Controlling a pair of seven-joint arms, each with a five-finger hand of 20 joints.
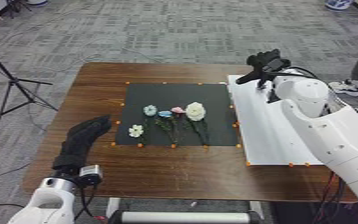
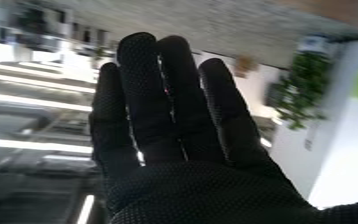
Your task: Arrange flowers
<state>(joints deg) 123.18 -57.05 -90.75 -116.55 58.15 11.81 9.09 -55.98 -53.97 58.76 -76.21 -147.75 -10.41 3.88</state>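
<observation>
We have a brown wooden table (image 1: 175,172), and along its right side a long white board (image 1: 284,135), which may be meant as a second work area. Left of the board lies a dark mat (image 1: 158,95), its plain surface probably chosen so that the blooms stand out. Over the far end of the board is the right robot hand (image 1: 266,62), spread open with straight fingers and holding nothing; held there, it leaves us a clear view of the flowers. The left robot hand (image 1: 88,131) is just left of the mat, fingers extended and nothing in its grasp, probably set aside so the other arm has room. All five flowers rest on the mat. The big white flower (image 1: 195,111) is the rightmost, its stem running toward the near edge. Beside it we see the right blue flower (image 1: 165,114), the left blue flower (image 1: 150,110), the small white flower (image 1: 135,131), lower and nearer at the left, and the pink flower (image 1: 177,110). With most heads at the far side and stems toward us, we judge the stems are laid out for easy picking. Small orange markers (image 1: 173,146) dot the borders, perhaps to fix the layout.
</observation>
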